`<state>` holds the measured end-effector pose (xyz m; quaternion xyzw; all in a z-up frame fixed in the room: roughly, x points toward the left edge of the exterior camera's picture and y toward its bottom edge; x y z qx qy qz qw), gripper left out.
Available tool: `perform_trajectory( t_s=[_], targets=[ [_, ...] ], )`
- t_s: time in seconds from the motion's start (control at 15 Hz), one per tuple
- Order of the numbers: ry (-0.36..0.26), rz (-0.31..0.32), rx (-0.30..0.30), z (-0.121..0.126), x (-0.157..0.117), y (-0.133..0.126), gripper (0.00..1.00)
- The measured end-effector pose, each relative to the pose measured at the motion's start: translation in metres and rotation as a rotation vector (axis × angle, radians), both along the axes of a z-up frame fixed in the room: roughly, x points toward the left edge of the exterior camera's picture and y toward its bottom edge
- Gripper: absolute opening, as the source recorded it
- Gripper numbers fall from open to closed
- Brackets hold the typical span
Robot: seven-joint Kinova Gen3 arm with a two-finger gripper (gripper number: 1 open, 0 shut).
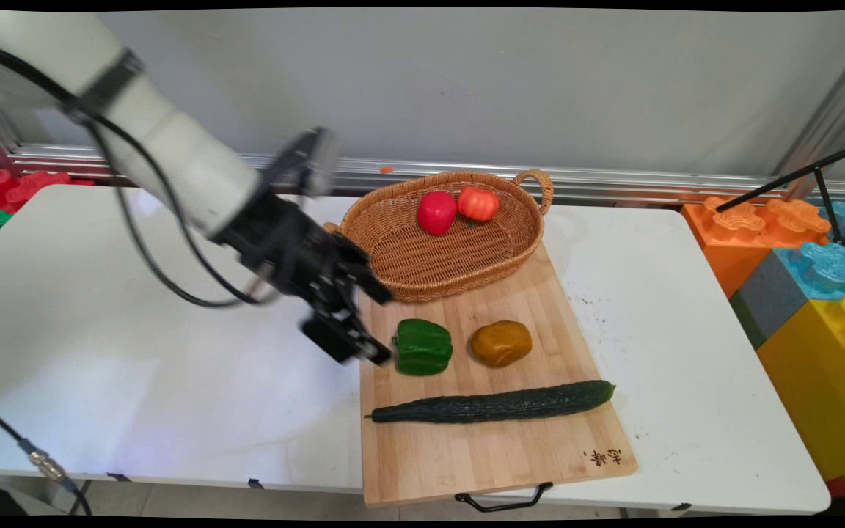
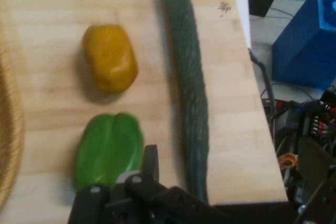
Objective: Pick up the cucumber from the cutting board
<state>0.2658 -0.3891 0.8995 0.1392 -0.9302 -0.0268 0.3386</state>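
Observation:
My gripper (image 1: 384, 328) hovers over the left edge of the wooden cutting board (image 1: 496, 455), its fingers spread open with nothing between them. Its lower finger sits just left of a green bell pepper (image 1: 423, 346), still well above it. In the hand view the green pepper (image 2: 108, 148) lies just above one black finger (image 2: 150, 162). Right of the pepper is a yellow-brown vegetable (image 1: 501, 343) (image 2: 110, 57). A long dark cucumber (image 1: 496, 403) (image 2: 187, 87) lies across the board nearer the front. Behind the gripper stands a wicker basket (image 1: 393, 253).
The basket holds a red pepper (image 1: 436, 212) and an orange-red tomato (image 1: 478, 203). Large coloured blocks (image 1: 804, 279) stand off the table's right end, with a black tripod leg (image 1: 796, 176) above them. Red blocks (image 1: 12, 187) sit at the far left.

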Motion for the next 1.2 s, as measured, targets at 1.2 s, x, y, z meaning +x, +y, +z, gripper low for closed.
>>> perform_trajectory(
  t_s=[1.2],
  targets=[
    [-0.074, 0.075, 0.002, -0.124, -0.134, 0.000, 1.00]
  ],
)
